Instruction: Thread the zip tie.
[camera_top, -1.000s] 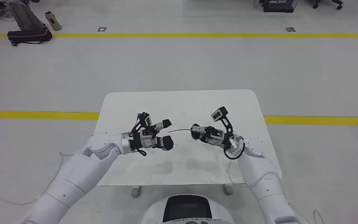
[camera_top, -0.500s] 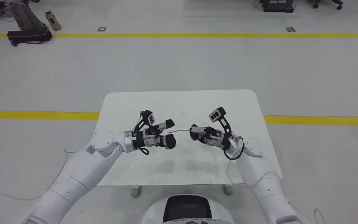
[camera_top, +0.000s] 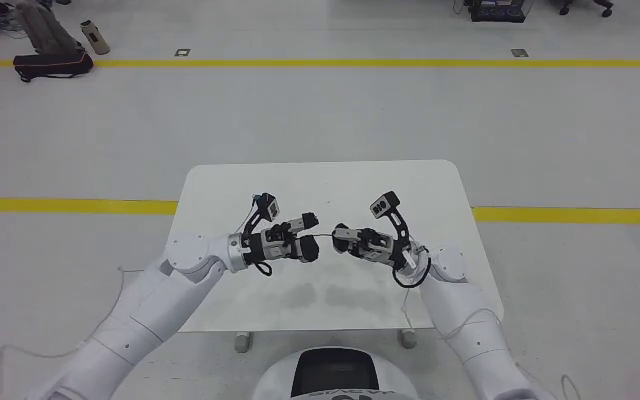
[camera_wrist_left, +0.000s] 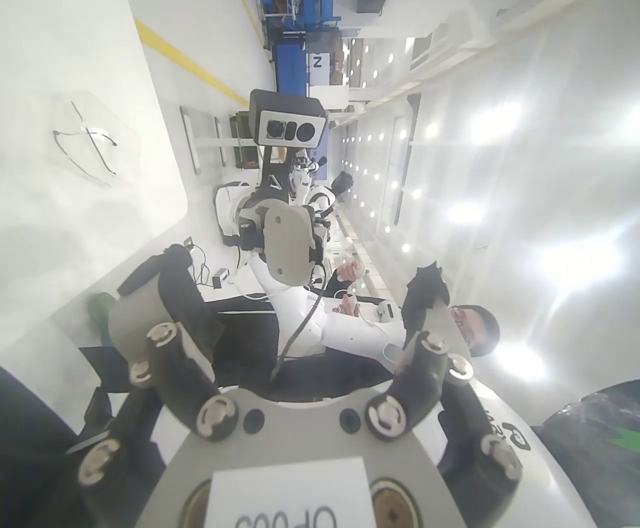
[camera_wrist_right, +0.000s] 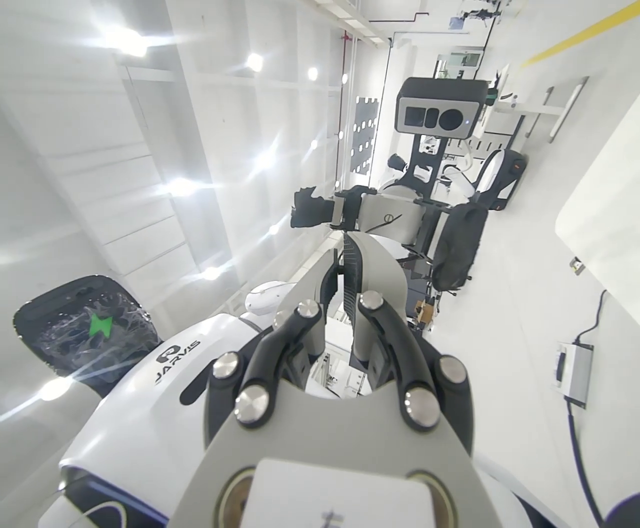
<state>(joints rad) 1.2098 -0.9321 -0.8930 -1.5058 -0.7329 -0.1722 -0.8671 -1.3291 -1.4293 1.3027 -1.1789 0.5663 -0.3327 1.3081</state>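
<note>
The right end effector (camera_top: 338, 237) pinches a thin black plastic zip tie (camera_top: 323, 236), its free end just before the wide-spread left end effector (camera_top: 309, 235).

Bright, even overhead illumination. From above, we see the white table (camera_top: 220, 190) and pale floor (camera_top: 320, 110) uniformly lit. In both wrist views, we note ceiling lamps (camera_wrist_left: 492, 125) flaring into streaked glare, and straight lines bowing toward the edges.

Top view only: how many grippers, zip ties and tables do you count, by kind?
grippers: 2, the left gripper and the right gripper
zip tie: 1, spanning the gap between them
table: 1
total: 4
</note>
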